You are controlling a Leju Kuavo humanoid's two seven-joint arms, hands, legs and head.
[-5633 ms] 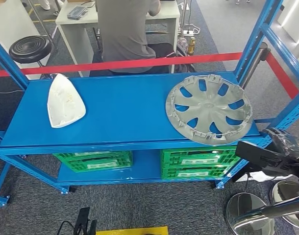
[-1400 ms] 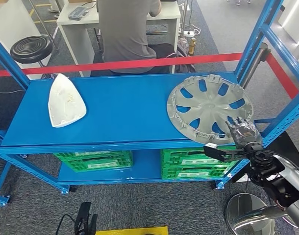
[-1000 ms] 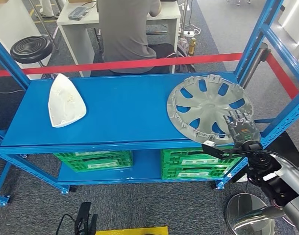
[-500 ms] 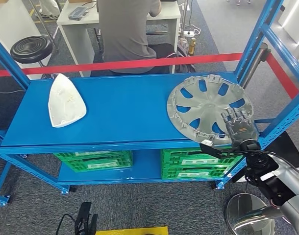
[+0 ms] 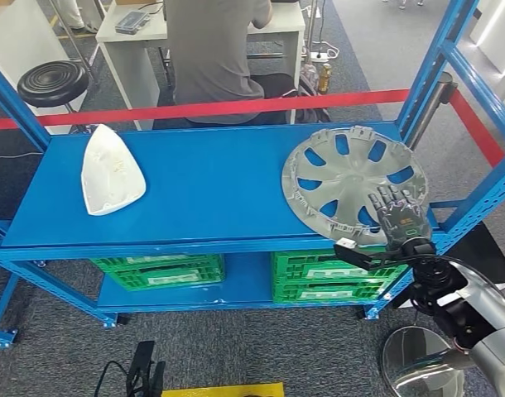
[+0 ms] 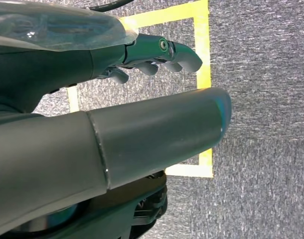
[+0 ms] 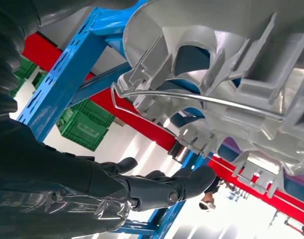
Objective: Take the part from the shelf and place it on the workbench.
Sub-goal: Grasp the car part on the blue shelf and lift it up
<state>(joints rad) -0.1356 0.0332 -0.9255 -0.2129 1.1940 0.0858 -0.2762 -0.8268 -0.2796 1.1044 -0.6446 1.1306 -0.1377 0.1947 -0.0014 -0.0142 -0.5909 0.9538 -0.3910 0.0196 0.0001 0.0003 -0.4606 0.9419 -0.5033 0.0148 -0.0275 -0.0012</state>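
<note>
Grey plastic is what is being reached for: the wheel cover [image 5: 353, 182] is lying flat on the right end of the blue shelf [image 5: 199, 194], its ribbed inner side turned up, with its near edge at the shelf's front lip. The right hand [image 5: 398, 217] is spread over the cover's near right rim, its fingers [image 5: 387, 198] stretched apart and laid above the spokes; nothing is clasped in it, and actual contact cannot be made out from the head view. In the right wrist view the cover's clips and wire ring [image 7: 203, 97] are seen just beside the extended fingers [image 7: 169, 186]. The left hand [image 6: 158, 55] is hung over grey carpet and yellow floor tape [image 6: 203, 59], fingers loosely extended, with nothing held. A white triangular part [image 5: 109, 172] is set well apart at the shelf's left end. Green crates [image 5: 328, 277] are stowed on the lower level, and a seated person [image 5: 215, 50] is seen beyond the red barrier tape [image 5: 206, 107].
</note>
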